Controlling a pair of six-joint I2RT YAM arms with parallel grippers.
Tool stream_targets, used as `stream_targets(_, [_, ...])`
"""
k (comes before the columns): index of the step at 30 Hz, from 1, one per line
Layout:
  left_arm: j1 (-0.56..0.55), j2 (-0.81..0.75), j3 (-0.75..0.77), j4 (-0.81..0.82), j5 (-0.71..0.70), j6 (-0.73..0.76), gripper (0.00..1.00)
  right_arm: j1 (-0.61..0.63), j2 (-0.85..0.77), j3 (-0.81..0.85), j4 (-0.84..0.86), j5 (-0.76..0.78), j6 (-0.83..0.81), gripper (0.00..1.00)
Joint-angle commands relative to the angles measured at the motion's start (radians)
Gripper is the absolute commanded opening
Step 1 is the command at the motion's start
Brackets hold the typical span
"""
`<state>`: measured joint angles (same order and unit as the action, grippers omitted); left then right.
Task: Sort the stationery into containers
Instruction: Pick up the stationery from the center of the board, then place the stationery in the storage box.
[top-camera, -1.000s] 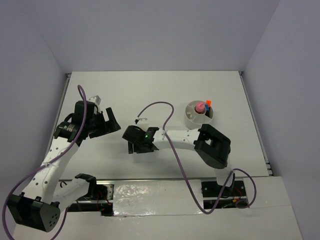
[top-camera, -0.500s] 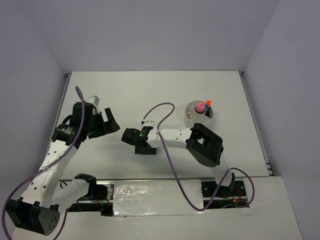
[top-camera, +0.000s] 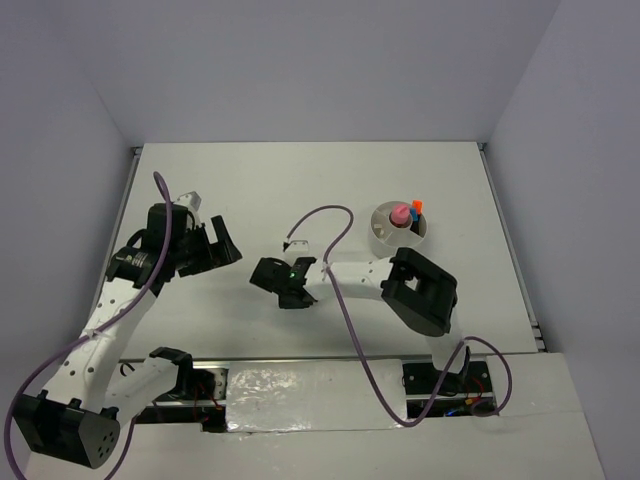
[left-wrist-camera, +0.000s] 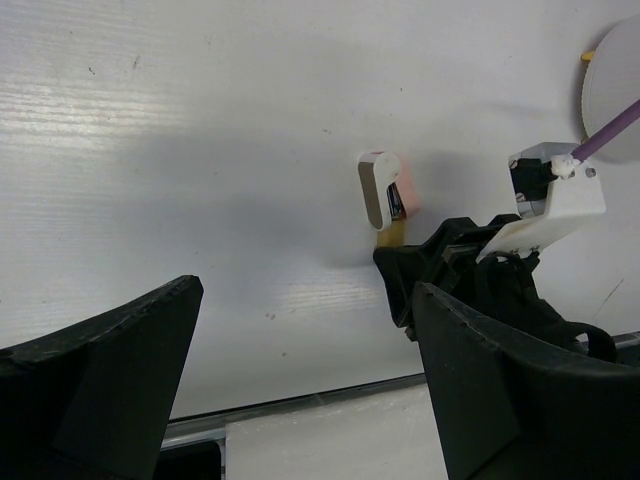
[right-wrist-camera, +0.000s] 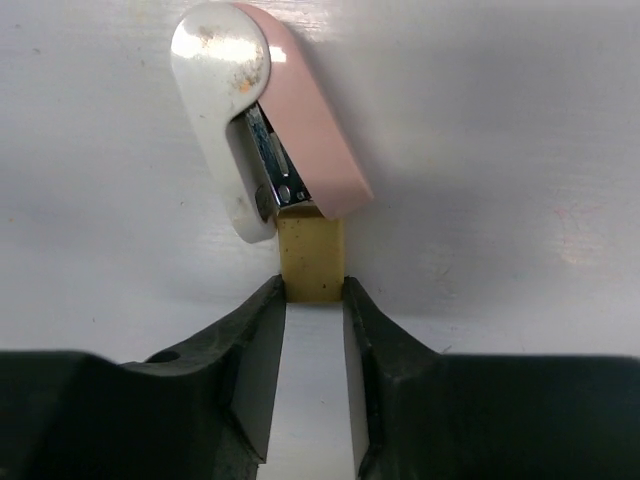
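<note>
Pink piece (right-wrist-camera: 312, 135) lengthwise, away from jaws

Robot lab cell w/ white table (top-camera: 300, 180), plain walls (top-camera: 300, 70)

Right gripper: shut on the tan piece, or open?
Shut: the right gripper clamps the tan piece. Right wrist view shows both fingers pressed against its sides, no gap.
</note>
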<state>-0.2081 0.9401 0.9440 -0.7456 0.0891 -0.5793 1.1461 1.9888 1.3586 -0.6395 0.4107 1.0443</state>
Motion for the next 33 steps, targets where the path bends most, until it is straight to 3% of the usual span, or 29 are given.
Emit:
stream_targets(1, [-0.004,-0.007,0.022,0.018,0.018,0.012,0.99,-0.009,-0.013,-0.105,0.144,-0.003,-0.058,0.3])
stream_targets(8, [-0.004,-0.006,0.01,0.052,0.101,-0.017,0.99,0.007,-0.253,-0.26,0.285,0.007,-0.174,0.24])
stream_targets(14, [-0.004,0.022,-0.051,0.193,0.334,-0.146,0.99,0.01,-0.546,-0.43,0.48,-0.061,-0.314,0.25])
stream_targets(20, [-0.017,0.078,-0.142,0.397,0.565,-0.321,0.99,0.006,-0.723,-0.5,0.601,-0.144,-0.402,0.26])
stream_targets(27, [-0.086,0.183,-0.149,0.564,0.613,-0.401,0.98,0.001,-0.714,-0.411,0.525,-0.161,-0.467,0.26])
stream_targets(33, [-0.157,0.21,-0.139,0.598,0.587,-0.421,0.93,0.0,-0.702,-0.366,0.478,-0.142,-0.49,0.26])
